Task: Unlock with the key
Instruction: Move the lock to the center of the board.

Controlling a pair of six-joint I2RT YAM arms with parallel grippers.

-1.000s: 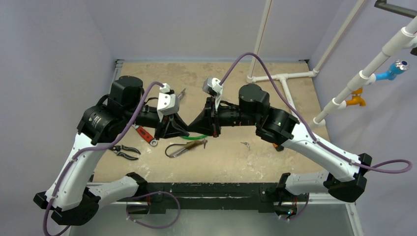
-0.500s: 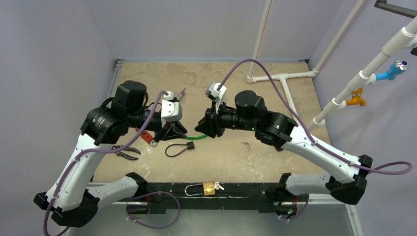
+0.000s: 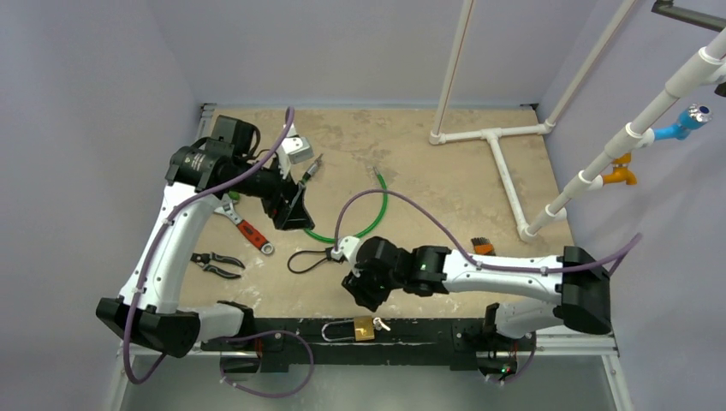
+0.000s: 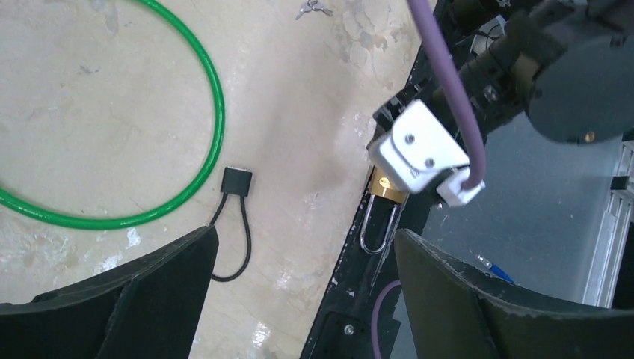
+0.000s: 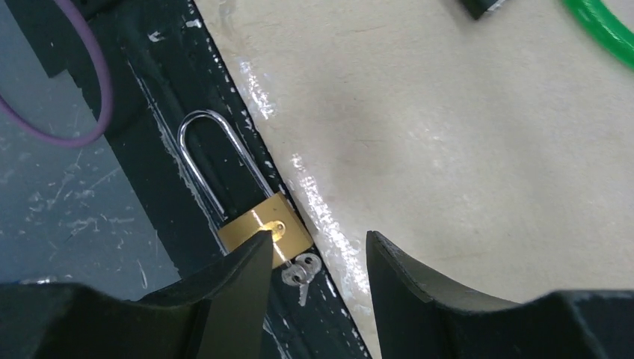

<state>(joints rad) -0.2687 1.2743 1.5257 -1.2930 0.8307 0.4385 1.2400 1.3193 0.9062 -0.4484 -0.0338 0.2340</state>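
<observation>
A brass padlock point(image 3: 363, 328) with a long steel shackle point(image 5: 213, 161) lies on the black rail at the table's near edge. A small bunch of keys point(image 5: 299, 273) sticks out of the end of its body point(image 5: 258, 224). My right gripper point(image 5: 318, 239) hovers just above the padlock and keys, open and holding nothing. In the top view it point(image 3: 360, 295) sits low over the front edge. My left gripper point(image 3: 295, 210) is raised over the left half of the table, open wide and empty. Its wrist view shows the padlock point(image 4: 389, 191) partly hidden by the right arm's white camera housing point(image 4: 422, 153).
A green cable point(image 3: 364, 218) and a black cable loop point(image 3: 310, 259) lie mid-table. Pliers point(image 3: 216, 264) and a red-handled wrench point(image 3: 248, 231) lie at the left. White pipes point(image 3: 501, 163) stand at the back right. A second pair of keys point(image 4: 310, 9) lies on the table.
The two grippers met mid-table a second ago. The padlock then appeared on the front rail. The right arm swung down over it, the left drew back left, and both opened.
</observation>
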